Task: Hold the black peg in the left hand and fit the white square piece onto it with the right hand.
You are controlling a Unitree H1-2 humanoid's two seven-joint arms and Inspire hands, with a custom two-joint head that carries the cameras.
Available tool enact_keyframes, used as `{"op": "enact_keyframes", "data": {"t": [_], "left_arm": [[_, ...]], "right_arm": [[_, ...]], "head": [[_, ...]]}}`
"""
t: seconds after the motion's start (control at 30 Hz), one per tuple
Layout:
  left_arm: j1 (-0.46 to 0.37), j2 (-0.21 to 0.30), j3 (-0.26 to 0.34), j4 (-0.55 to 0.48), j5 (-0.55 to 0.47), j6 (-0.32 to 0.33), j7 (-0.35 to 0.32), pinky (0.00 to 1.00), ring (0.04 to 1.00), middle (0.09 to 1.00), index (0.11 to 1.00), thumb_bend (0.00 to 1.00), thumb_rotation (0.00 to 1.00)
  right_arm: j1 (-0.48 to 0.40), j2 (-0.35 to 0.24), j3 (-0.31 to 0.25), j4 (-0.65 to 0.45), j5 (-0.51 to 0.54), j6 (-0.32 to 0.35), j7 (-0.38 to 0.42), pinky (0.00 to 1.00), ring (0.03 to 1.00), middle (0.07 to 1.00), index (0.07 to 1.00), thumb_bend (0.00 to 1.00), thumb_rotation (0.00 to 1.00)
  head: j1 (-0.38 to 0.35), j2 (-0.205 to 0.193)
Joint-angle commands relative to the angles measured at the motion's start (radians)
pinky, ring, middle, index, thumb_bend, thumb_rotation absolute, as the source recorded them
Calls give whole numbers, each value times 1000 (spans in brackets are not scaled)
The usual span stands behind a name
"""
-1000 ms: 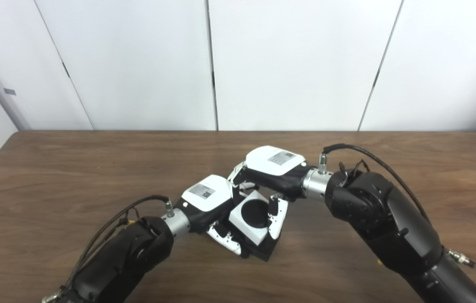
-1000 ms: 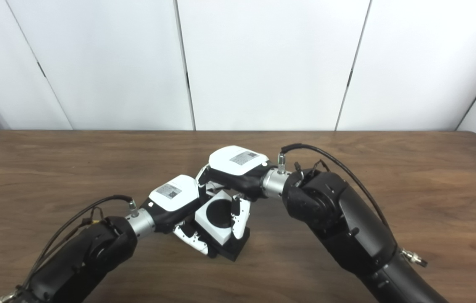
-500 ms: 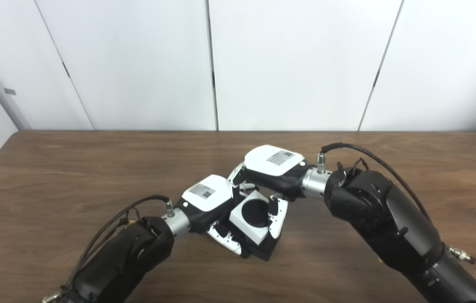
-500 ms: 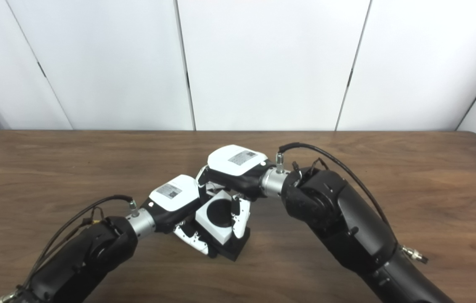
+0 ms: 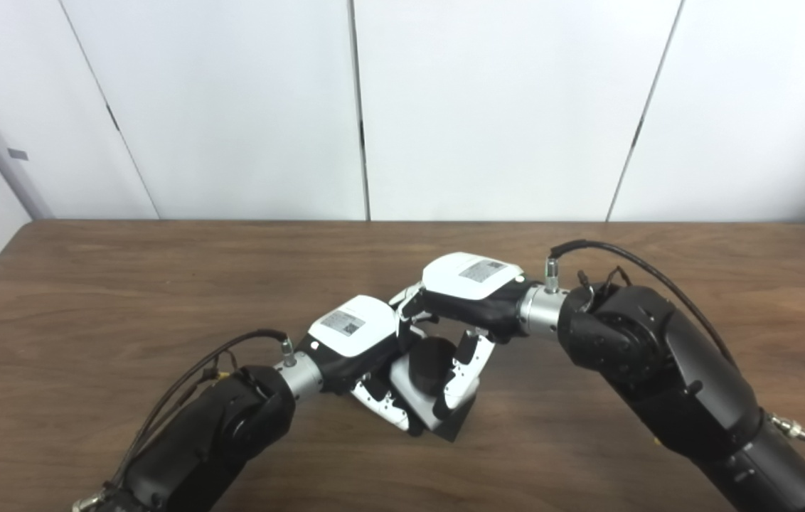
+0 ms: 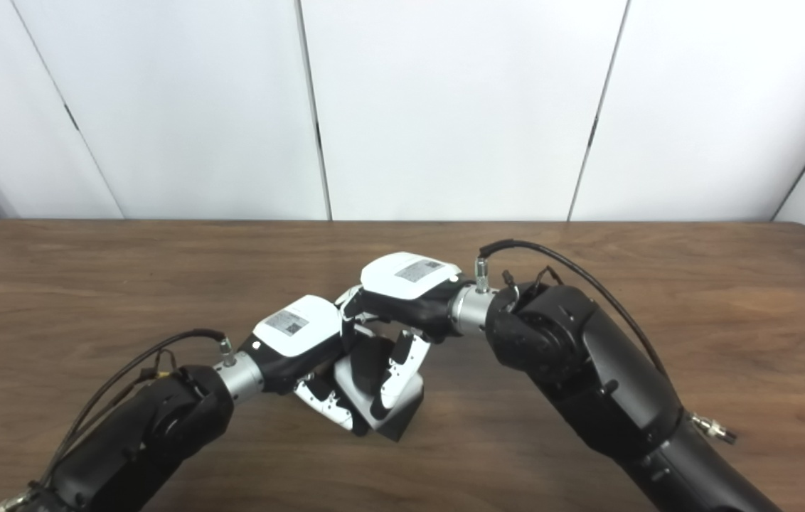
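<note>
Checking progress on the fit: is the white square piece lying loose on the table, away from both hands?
No, the white square piece sits between the left robot hand and right robot hand, around the black peg.

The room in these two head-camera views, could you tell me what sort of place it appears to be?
Probably a lab or robot test bay, not a home. A bare wooden table stands against plain white wall panels, and the only work on it is the white square piece and black peg between the left hand and right hand.

Dark wooden table (image 5: 89, 284) before white wall panels (image 5: 232, 107) with dark seams.
</note>
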State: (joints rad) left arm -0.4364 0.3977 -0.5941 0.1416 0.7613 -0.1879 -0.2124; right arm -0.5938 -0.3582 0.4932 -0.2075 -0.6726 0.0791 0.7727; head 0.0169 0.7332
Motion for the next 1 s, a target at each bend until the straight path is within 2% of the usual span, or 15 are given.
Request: {"op": "enact_keyframes", "data": {"t": [0.0,0.47,0.6,0.77,0.97], "left_arm": [[33,15,-38,31,49,8,-75,843,933,910,493,521,78],[34,24,-36,23,51,8,-81,845,937,913,493,521,78],[35,24,-34,23,50,9,-79,841,935,913,493,521,77],[35,27,-32,23,52,1,-69,831,927,909,493,521,77],[34,30,-30,18,47,5,-79,840,928,913,493,521,77]], "right_arm": [[-14,-27,-14,-19,5,6,13,782,848,827,819,980,388],[-11,-57,-33,-29,11,13,12,761,841,828,819,965,399],[-7,-69,-52,-33,19,12,5,760,838,828,816,945,367],[9,-90,-97,-46,27,16,-13,734,825,823,803,908,285],[50,-107,-204,-86,58,68,-38,709,822,819,789,862,193]], "head": [[0,2],[-13,7],[-14,4],[-15,3],[-16,5]]}}
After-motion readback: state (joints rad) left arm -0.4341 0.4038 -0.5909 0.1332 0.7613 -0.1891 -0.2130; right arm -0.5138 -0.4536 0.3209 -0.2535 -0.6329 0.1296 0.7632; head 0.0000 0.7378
